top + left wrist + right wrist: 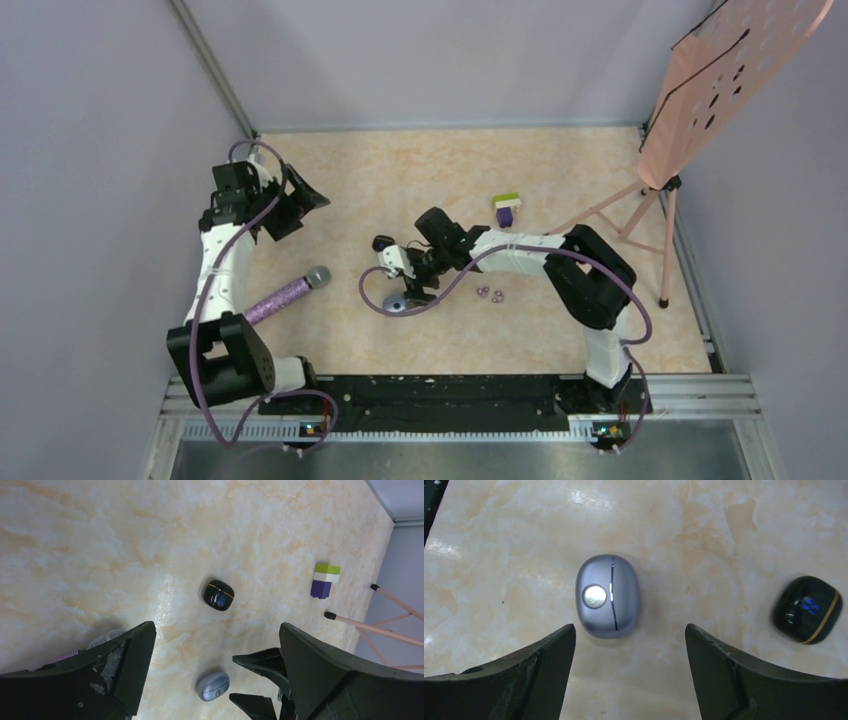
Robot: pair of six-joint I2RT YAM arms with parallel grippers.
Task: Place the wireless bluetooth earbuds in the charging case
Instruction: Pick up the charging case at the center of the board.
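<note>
A closed blue-grey charging case (607,596) lies on the marbled table just ahead of my right gripper (630,635), which is open and empty, apart from it. The case also shows in the top view (397,304) and the left wrist view (212,685). In the top view my right gripper (420,283) is just right of the case. Two tiny purple earbuds (490,294) lie on the table right of it. I cannot make out the black earbud. My left gripper (300,208) is open and empty, raised at the far left.
A closed black case with a gold line (807,610) lies beyond the blue-grey one (383,243). A green-and-purple block (507,207) sits farther back. A purple microphone (285,292) lies by the left arm. A pink music stand (700,90) stands at the right.
</note>
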